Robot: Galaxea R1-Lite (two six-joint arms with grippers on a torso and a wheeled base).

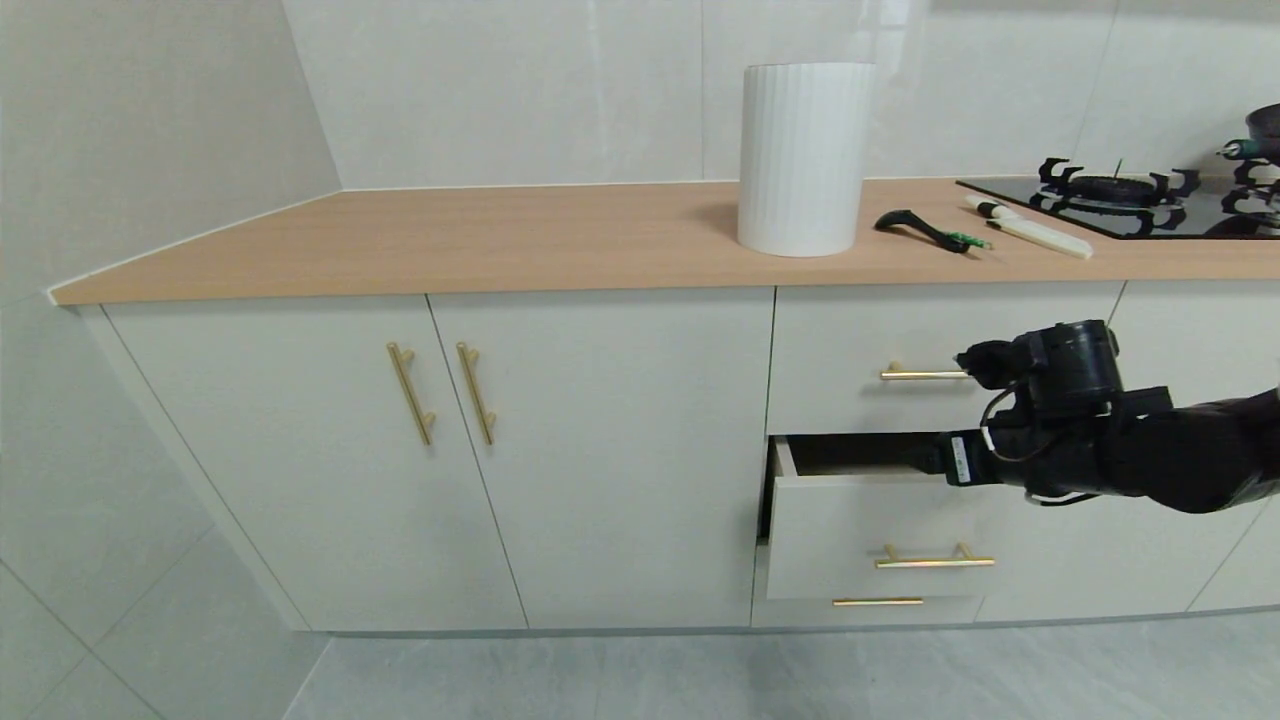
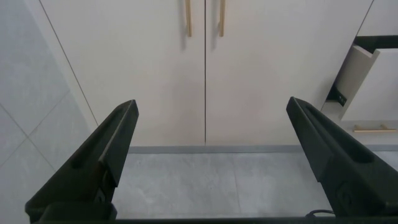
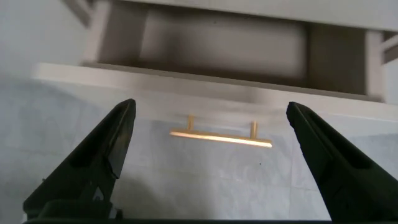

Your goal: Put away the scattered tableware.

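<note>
Left gripper (image 2: 211, 102), jaws spread and empty, faces the cabinet doors (image 2: 205, 62) below and left of the ribbed white canister (image 1: 800, 160). Just right of the canister on the worktop (image 1: 450, 240) lie a black utensil (image 1: 925, 230) and, beyond it, a pale knife-like piece (image 1: 1035, 234). Both look light, stiff and slim, and probably slick; pinching across the handle near mid-length should suit. Below and right of the canister, the right gripper (image 3: 210, 109), jaws likewise released, hangs at the open drawer (image 1: 860, 520).
</note>
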